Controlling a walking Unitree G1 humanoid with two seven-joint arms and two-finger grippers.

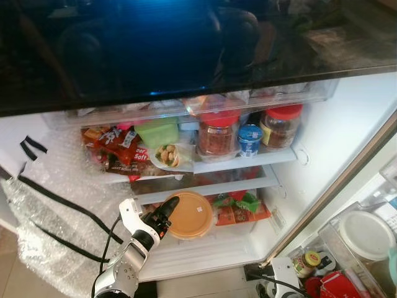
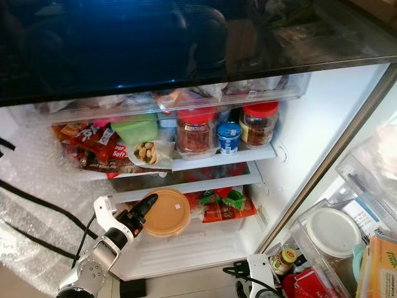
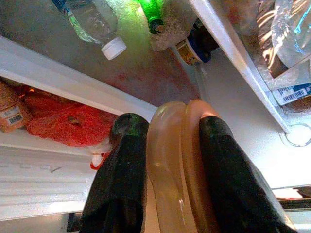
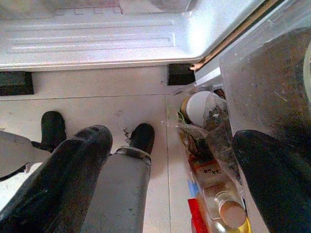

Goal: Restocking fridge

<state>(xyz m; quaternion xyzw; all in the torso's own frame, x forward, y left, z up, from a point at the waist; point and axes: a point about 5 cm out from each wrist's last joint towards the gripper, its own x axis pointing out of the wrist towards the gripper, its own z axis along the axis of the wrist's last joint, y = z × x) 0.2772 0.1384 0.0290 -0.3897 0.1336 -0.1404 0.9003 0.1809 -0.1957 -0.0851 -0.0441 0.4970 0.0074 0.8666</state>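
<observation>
While my left gripper (image 1: pixel 166 214) clamps the round orange-lidded container (image 1: pixel 189 215) below the fridge shelf (image 1: pixel 242 160), my right gripper (image 4: pixel 170 179) hangs open.

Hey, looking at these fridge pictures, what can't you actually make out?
- Tub: contents hidden by its orange lid, head views; the left tool, shut on its rim, blocks most of it in the left wrist view.
- Top of the fridge: hidden behind the dark glossy door, head views.
- Jar labels: too small to read.
- Door bin: cut off by the frame's edge.
- Right tool: open over the floor, its arm cut off.
</observation>
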